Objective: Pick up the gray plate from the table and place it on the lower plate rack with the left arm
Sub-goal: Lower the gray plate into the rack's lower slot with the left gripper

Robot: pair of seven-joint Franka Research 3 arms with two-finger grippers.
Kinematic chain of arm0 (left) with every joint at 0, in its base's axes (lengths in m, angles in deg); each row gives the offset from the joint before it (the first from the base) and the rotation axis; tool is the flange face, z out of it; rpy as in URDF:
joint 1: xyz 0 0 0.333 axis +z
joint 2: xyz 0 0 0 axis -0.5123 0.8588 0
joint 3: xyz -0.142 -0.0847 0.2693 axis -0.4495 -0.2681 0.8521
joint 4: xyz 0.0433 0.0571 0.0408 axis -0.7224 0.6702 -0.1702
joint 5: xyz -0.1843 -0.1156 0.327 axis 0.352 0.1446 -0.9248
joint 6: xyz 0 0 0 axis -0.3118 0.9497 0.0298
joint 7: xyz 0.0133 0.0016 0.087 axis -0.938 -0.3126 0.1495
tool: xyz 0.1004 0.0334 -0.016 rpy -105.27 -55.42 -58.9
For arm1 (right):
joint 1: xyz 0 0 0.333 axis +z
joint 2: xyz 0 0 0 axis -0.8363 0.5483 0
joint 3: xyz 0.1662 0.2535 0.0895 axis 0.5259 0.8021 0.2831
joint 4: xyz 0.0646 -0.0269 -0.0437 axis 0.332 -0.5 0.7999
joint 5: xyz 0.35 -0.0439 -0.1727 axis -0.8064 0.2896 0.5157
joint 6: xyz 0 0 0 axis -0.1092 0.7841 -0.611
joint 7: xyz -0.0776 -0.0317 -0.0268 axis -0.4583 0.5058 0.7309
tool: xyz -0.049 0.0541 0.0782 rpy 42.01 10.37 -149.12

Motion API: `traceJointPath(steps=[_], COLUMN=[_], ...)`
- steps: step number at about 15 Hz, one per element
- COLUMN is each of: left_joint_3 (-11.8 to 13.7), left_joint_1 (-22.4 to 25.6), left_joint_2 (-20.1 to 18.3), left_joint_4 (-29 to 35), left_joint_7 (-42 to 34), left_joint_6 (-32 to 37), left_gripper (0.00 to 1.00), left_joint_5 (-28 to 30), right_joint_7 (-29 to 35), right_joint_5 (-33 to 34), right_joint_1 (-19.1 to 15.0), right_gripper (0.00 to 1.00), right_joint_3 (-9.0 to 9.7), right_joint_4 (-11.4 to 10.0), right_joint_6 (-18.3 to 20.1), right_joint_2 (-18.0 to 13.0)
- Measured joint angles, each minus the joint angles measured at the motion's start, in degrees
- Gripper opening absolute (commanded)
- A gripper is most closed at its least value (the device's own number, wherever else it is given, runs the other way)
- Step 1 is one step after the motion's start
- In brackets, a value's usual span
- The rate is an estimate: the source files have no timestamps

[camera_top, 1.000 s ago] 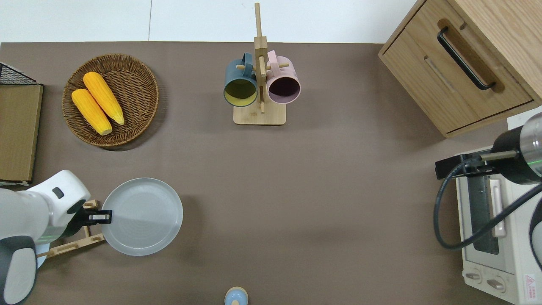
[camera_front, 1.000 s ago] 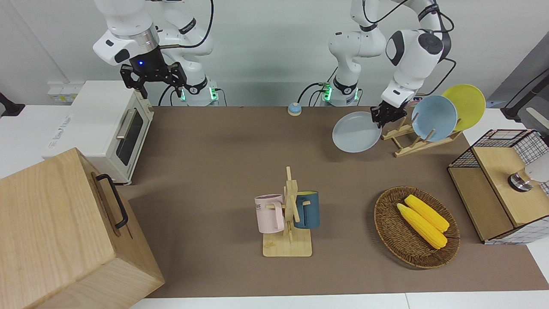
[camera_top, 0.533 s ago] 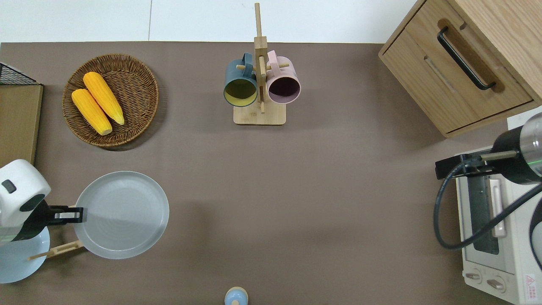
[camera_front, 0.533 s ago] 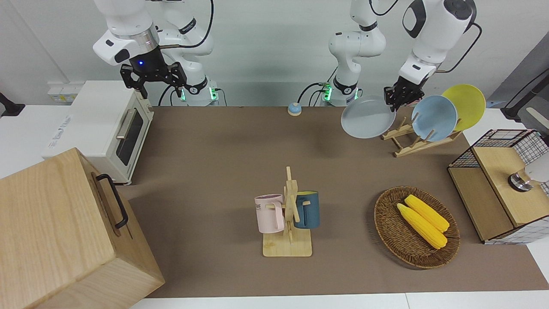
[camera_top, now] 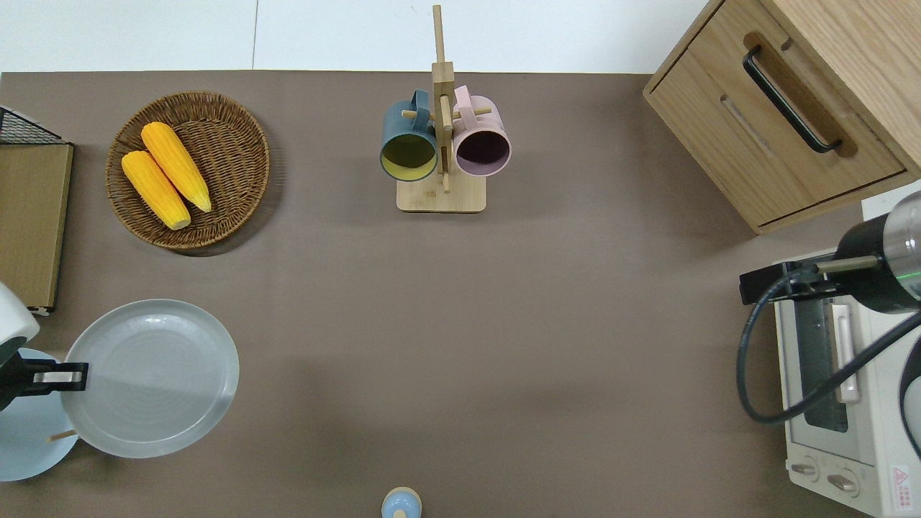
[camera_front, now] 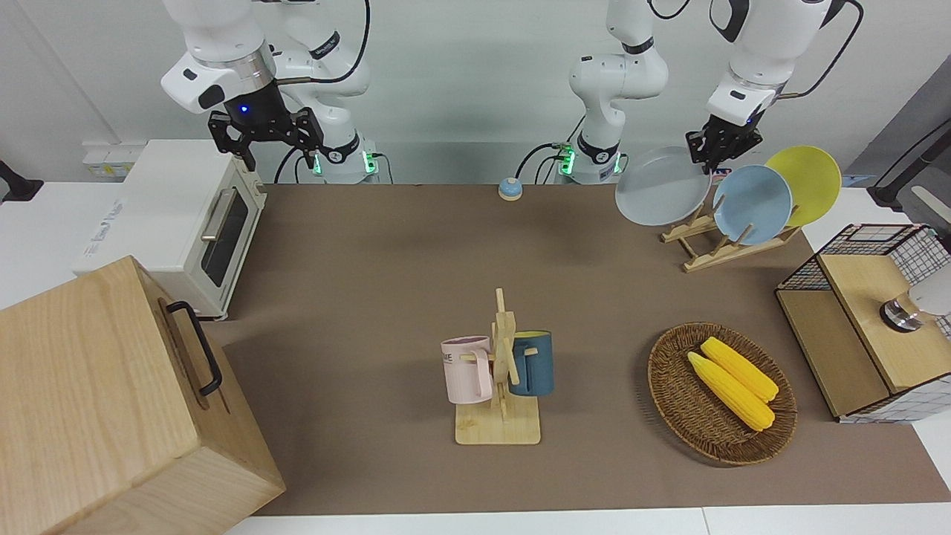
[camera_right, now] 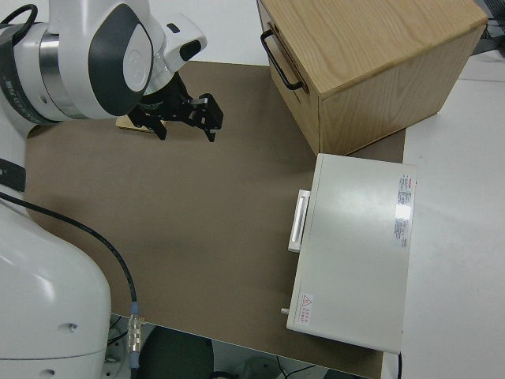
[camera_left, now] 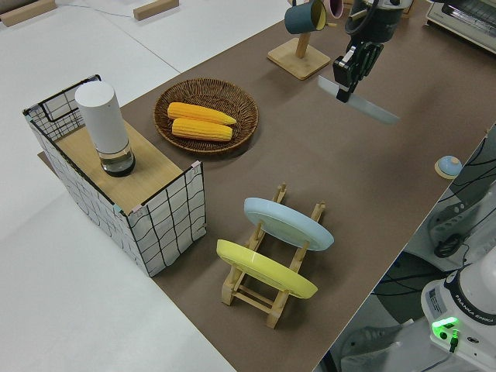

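Note:
The gray plate hangs tilted in the air, held by its rim in my left gripper, which is shut on it. In the overhead view the gray plate is over the end of the lower plate rack toward the right arm, hiding most of it. The lower plate rack is a slanted light-wood rack holding a light blue plate and a yellow plate. The left side view shows the gray plate well above the lower plate rack. My right gripper is parked and open.
A mug stand with a pink and a blue mug stands mid-table. A wicker basket of corn and a wire-sided wooden box sit toward the left arm's end. A toaster oven and wooden drawer cabinet occupy the right arm's end.
My left gripper has lifted the gray plate off the table and carried it toward the left arm's end, so it now hangs over the rack. The right arm has not moved.

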Motion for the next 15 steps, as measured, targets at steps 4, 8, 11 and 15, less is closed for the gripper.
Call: traceJointPath(steps=[4,8,11,15], left_joint_3=[-0.09,-0.44,-0.49,-1.17], left_joint_1=[0.04,0.03,0.03,-0.10], left_joint_2=[0.04,0.18,0.39,1.06], left_joint_4=[-0.03,-0.03,0.01,1.66], left_joint_7=[1.36,4.25,5.64,10.83], left_joint_6=[1.35,2.12,2.33,2.74], left_gripper=[0.00,0.00,0.00,0.00], left_joint_5=[-9.75,-16.63,-20.51,-26.59], right_joint_7=[0.00,0.00,0.00,0.00], right_joint_5=[0.00,0.00,0.00,0.00], right_joint_1=[0.00,0.00,0.00,0.00], right_gripper=[0.990,0.987,0.987,0.990], right_joint_3=[0.00,0.00,0.00,0.00], right_joint_4=[0.00,0.00,0.00,0.00], right_joint_6=[0.00,0.00,0.00,0.00], right_joint_2=[0.00,0.00,0.00,0.00])
